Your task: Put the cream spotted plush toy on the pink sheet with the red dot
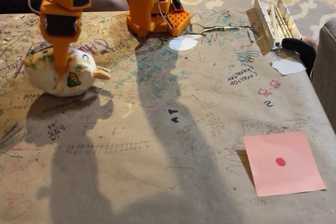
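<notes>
An orange arm reaches down onto the plush [63,74] at the far left of the scribbled counter [157,129], in the fixed view. The jaws [60,74] press into the top of the toy; one orange finger runs down its front, but whether they have closed on it cannot be told from here. The plush sits on the counter, casting a shadow toward the camera. It is cream with green and orange spots, a tan limb poking out to the right and a yellow patch on its front.

The pink sheet [283,163] lies flat near the front right corner, its red dot [280,161] bare, well apart from the toy, with most of the counter between them.

The toy looks light and soft, likely to squash under a pinch and unlikely to slip or break. A hold across the round body, high and near its middle, seems safest; a limb would probably flop. The sheet looks thin enough to shift if the toy drags across it.

The counter is covered in pen scrawl. Readable bits include a "2" near red doodles on the right, and marks like "AT" near the middle. A handwritten line in brackets at right is too small to make out.

A white scrap [287,66] lies at far right.
</notes>
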Available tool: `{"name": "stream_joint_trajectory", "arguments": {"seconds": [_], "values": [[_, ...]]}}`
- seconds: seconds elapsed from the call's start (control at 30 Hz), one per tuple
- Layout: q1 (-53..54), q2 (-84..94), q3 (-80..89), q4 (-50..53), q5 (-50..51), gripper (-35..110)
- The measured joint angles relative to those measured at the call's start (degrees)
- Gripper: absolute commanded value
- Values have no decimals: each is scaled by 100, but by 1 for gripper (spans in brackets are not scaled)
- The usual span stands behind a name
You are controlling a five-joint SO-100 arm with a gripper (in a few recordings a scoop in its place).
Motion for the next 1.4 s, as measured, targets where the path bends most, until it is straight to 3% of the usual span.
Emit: {"name": "stream_joint_trajectory", "arguments": {"seconds": [0.1, 0.3, 0.47, 0.8, 1.03, 1.2, 1.4], "values": [[-554, 835, 281, -18, 264, 0], [-2188, 3735, 747, 79, 2312, 0], [-3779, 6275, 519, 1134, 3296, 0], [-5326, 8596, -501, 2751, 3894, 0], [-6302, 8719, -1415, 3217, 4025, 0], [-6328, 8350, -853, 2760, 4061, 0], [-6372, 4746, -1028, 1037, 4465, 1]]}}
